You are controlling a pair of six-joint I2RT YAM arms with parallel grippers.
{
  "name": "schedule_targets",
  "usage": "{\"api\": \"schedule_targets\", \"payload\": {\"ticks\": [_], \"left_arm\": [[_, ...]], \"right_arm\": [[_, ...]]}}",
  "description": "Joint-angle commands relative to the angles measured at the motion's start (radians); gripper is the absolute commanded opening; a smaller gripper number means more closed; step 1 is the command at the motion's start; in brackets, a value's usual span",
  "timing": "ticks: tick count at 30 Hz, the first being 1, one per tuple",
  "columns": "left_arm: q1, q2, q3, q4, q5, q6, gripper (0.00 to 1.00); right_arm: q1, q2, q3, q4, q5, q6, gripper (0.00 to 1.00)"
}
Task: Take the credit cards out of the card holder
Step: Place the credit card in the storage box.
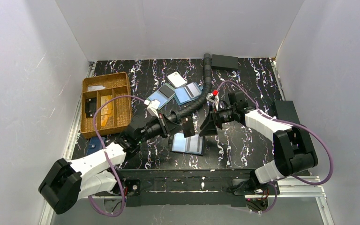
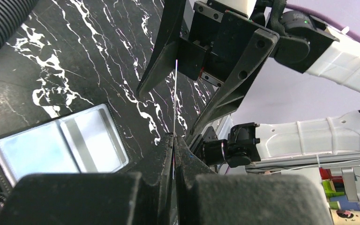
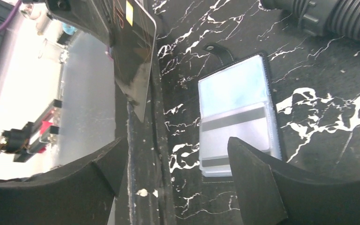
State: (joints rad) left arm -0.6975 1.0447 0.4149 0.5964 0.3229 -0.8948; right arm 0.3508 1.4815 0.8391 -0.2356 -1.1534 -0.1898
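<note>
Your left gripper (image 2: 174, 140) grips a card (image 3: 133, 51) on edge, your right gripper (image 3: 177, 150) gapes empty just beside it, and the holder (image 3: 236, 112) lies open on the table (image 3: 318, 70) nearby.

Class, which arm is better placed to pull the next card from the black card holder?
Right: the right fingers are open and empty near the black bifold card holder; the left fingers are shut on a thin plastic card.
</note>
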Motion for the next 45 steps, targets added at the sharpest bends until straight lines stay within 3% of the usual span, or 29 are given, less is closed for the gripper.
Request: {"api": "schedule_targets", "payload": {"ticks": [1, 14, 19, 21, 22, 23, 24, 28, 29, 32, 33, 40, 45], "left_arm": [[-0.034, 0.063, 0.066, 0.059, -0.027, 0.002, 0.00], [-0.087, 0.160, 0.126, 0.077, 0.011, 0.013, 0.00], [-0.092, 0.173, 0.117, 0.080, 0.002, 0.018, 0.00], [-0.092, 0.176, 0.112, 0.080, -0.005, 0.013, 0.00], [-0.092, 0.178, 0.108, 0.080, -0.010, 0.009, 0.02], [-0.092, 0.179, 0.105, 0.080, -0.017, 0.002, 0.12], [-0.092, 0.180, 0.098, 0.080, -0.028, -0.008, 0.22], [-0.092, 0.159, 0.041, 0.097, -0.078, -0.062, 0.58], [-0.092, 0.158, 0.018, 0.124, -0.089, -0.085, 0.64], [-0.093, 0.173, -0.063, 0.284, -0.108, -0.173, 0.94], [-0.094, 0.188, -0.079, 0.312, -0.107, -0.194, 0.98], [-0.121, 0.345, -0.041, 0.499, -0.077, -0.252, 0.97], [-0.123, 0.447, -0.019, 0.610, -0.066, -0.288, 0.80]], "right_arm": [[0.004, -0.060, -0.075, 0.398, -0.067, 0.372, 0.87], [0.004, -0.022, -0.102, 0.600, -0.060, 0.624, 0.79], [0.004, -0.028, -0.091, 0.601, -0.097, 0.627, 0.51], [0.003, -0.030, -0.090, 0.601, -0.104, 0.626, 0.28], [0.003, -0.029, -0.089, 0.600, -0.106, 0.626, 0.14], [0.002, -0.026, -0.088, 0.596, -0.107, 0.625, 0.04], [0.002, -0.023, -0.085, 0.590, -0.109, 0.626, 0.01], [-0.009, -0.015, -0.081, 0.571, -0.104, 0.633, 0.01], [-0.014, -0.014, -0.081, 0.571, -0.101, 0.641, 0.01], [-0.027, -0.010, -0.091, 0.603, -0.080, 0.702, 0.01], [-0.032, -0.005, -0.101, 0.638, -0.078, 0.741, 0.01], [-0.060, 0.024, -0.142, 0.784, -0.031, 0.944, 0.01], [-0.077, 0.028, -0.161, 0.835, -0.018, 1.008, 0.01]]}}
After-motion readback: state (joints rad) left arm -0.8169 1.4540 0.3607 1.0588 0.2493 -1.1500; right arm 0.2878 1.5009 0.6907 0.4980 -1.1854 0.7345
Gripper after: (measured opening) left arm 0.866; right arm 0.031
